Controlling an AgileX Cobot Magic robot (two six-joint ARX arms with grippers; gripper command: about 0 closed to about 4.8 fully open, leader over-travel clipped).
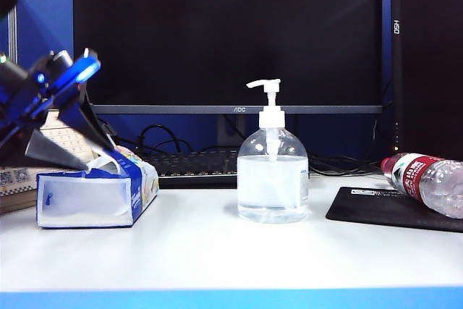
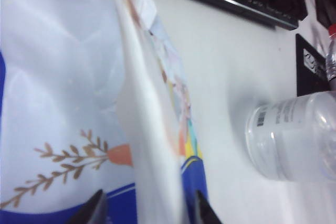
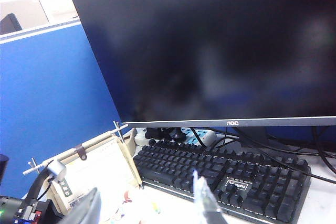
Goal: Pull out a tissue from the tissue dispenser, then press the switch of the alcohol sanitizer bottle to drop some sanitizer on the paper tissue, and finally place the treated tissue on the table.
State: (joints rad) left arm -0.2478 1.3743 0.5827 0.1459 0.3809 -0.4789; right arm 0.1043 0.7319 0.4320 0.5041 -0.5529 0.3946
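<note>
The tissue dispenser [image 1: 94, 195] lies on the table [image 1: 217, 251] directly under the left gripper [image 2: 149, 211], whose two dark fingertips [image 2: 94, 211] are parted and straddle a raised white fold of the tissue [image 2: 149, 145] at the pack's slit, with no clear clamp on it. Just beyond the pack, to one side of that gripper, stands the alcohol sanitizer bottle [image 1: 273, 179] with its white switch [image 1: 266, 92] on top. The right gripper [image 3: 147, 208] hangs half open and empty, a keyboard [image 3: 226, 177] and monitor [image 3: 210, 45] ahead of it.

We see the black, blue-lit left gripper [image 1: 92, 155] at the exterior view's left edge, angled down, fingers apart. Our right gripper [image 3: 147, 208] shows only in its wrist cam, jaws half open, nothing between.
</note>
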